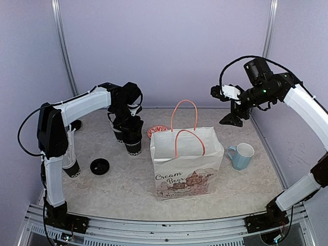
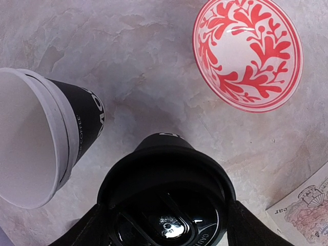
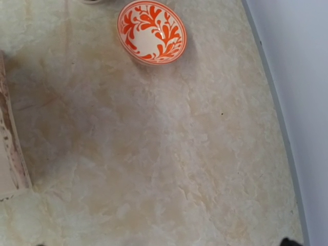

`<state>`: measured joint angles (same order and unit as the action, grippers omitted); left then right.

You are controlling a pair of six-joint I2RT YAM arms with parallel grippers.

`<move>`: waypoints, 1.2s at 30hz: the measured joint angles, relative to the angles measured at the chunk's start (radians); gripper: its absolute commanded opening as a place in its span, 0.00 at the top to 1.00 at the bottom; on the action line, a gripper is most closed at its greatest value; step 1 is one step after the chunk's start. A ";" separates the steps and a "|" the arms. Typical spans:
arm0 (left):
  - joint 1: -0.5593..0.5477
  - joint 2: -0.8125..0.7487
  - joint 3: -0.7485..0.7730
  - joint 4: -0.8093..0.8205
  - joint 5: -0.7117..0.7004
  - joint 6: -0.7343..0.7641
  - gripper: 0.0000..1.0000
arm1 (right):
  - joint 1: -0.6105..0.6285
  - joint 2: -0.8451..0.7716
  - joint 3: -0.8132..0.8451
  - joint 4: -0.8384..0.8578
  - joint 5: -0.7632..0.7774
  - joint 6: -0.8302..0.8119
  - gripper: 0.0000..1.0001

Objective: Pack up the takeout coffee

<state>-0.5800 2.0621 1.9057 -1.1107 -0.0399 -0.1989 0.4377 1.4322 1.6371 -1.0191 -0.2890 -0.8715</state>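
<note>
My left gripper (image 1: pixel 128 125) is shut on a takeout coffee cup (image 1: pixel 134 142), black with a black lid, left of the bag. In the left wrist view the fingers (image 2: pixel 256 225) clamp the lidded cup (image 2: pixel 166 195) by the sides of its lid. I cannot tell whether its base touches the table. A second black cup (image 2: pixel 46 138), lidless and white inside, stands just to its left. A third black cup (image 1: pixel 72 169) stands by the left arm, with a loose black lid (image 1: pixel 99 166) beside it. My right gripper (image 1: pixel 231 119) hangs open and empty, high behind the bag's right side.
A white paper bag (image 1: pixel 187 164) with orange handles stands open mid-table; its edges show in both wrist views (image 2: pixel 307 215) (image 3: pixel 13 154). A red-patterned bowl (image 1: pixel 158 130) (image 2: pixel 247 54) (image 3: pixel 152 32) lies behind it. A light-blue mug (image 1: pixel 242 155) stands right of the bag.
</note>
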 measured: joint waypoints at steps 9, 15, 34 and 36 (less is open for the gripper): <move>-0.024 0.000 -0.012 0.006 -0.029 0.000 0.23 | 0.000 0.000 -0.001 0.000 -0.002 -0.003 0.03; -0.049 -0.022 -0.042 0.018 -0.045 0.001 0.31 | 0.000 0.000 -0.007 0.000 -0.002 -0.003 0.03; -0.322 -0.306 -0.378 -0.028 -0.021 -0.002 0.23 | 0.000 -0.002 -0.032 0.004 0.000 -0.003 0.03; -0.343 -0.314 -0.404 -0.032 -0.022 -0.004 0.20 | 0.000 -0.002 -0.032 0.004 -0.003 -0.003 0.03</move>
<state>-0.9234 1.7485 1.5021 -1.1431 -0.0616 -0.2031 0.4377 1.4303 1.6051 -1.0149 -0.2920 -0.8742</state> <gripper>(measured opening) 0.767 0.967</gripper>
